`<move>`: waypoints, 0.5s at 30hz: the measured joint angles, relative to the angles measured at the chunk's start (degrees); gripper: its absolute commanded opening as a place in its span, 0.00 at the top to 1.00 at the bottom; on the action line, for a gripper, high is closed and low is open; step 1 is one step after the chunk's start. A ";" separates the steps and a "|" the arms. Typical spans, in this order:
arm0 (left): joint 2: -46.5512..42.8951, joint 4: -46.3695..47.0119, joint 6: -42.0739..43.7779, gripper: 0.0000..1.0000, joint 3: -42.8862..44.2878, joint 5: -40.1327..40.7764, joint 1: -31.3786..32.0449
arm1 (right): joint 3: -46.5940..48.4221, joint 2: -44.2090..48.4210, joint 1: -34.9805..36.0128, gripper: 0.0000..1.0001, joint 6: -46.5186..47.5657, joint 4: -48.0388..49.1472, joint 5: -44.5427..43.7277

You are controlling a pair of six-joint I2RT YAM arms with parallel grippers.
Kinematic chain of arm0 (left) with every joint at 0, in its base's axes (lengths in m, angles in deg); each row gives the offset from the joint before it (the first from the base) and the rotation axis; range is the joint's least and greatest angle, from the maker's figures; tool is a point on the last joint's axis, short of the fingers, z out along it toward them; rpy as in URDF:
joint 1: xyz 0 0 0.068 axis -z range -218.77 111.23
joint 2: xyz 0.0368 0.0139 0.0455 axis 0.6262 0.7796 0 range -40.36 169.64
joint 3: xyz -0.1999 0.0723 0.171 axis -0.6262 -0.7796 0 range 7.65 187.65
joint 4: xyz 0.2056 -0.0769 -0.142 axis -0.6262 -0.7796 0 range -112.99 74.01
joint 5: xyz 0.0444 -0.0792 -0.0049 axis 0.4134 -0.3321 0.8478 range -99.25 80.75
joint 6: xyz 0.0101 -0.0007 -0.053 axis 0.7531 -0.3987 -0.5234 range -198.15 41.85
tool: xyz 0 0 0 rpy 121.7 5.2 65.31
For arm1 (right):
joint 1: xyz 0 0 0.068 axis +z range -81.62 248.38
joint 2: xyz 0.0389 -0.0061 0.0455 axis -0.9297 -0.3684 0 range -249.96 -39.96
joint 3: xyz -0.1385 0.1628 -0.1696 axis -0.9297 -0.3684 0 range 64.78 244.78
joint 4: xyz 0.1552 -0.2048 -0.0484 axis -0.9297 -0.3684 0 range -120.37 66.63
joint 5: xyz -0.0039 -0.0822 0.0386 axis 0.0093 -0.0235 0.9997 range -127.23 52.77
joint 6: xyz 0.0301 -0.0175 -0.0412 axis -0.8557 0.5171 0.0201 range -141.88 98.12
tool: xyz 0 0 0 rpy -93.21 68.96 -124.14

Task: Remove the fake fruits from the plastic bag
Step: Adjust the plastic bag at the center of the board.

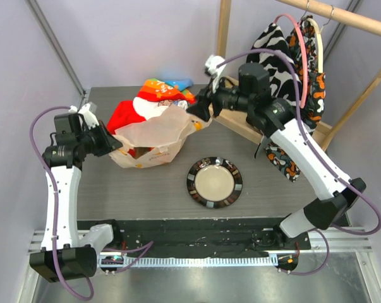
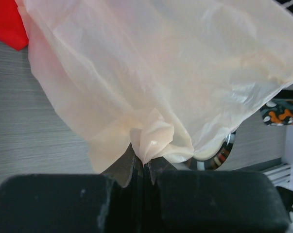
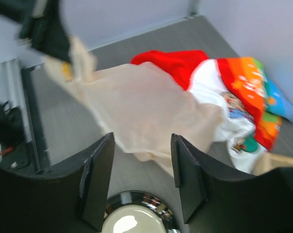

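The plastic bag [image 1: 153, 134] is a cream, crinkly sack lying at the table's left middle. My left gripper [image 1: 114, 144] is shut on a bunched fold of its left edge [image 2: 153, 138], with the jaws pressed together [image 2: 146, 162]. My right gripper [image 1: 199, 113] hovers at the bag's right end. Its fingers stand open [image 3: 142, 141], and the bag's loose edge [image 3: 151, 116] hangs just beyond the tips without touching them. The fake fruits are hidden inside the bag; only red and brown shapes show at its mouth.
A red and multicoloured cloth [image 1: 157, 96] lies behind the bag. A round plate with a patterned rim [image 1: 214, 182] sits at the centre front, below my right gripper [image 3: 136, 218]. A wooden rack holding black-and-white and orange fabric [image 1: 304, 76] stands at the back right.
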 measured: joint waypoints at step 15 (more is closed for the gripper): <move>2.10 2.73 -5.79 1.00 2.03 -1.42 -0.46 | 1.44 -19.26 16.74 0.73 5.55 -2.73 3.23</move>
